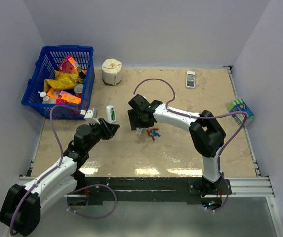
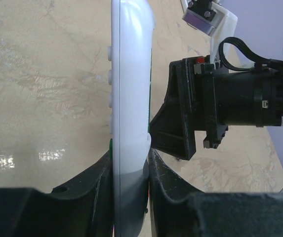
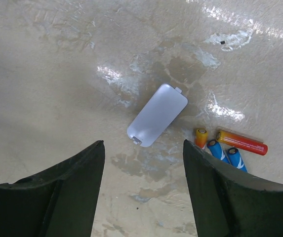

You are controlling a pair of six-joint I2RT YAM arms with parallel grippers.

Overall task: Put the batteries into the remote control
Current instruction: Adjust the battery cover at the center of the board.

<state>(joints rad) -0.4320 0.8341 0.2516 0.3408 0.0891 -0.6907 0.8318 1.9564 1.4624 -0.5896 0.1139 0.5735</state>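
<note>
My left gripper is shut on the silver-white remote control. It holds the remote edge-on just above the table, with a strip of green showing on it. My right gripper is open and empty, hovering over the table. Just beyond its fingertips lies a loose grey-white battery cover. To the cover's right lie the batteries: a long orange-red one, a short orange one and two blue ones.
A blue basket full of packets stands at the back left, with a white roll beside it. A short white handset lies at the back right. A green-blue box sits at the right edge.
</note>
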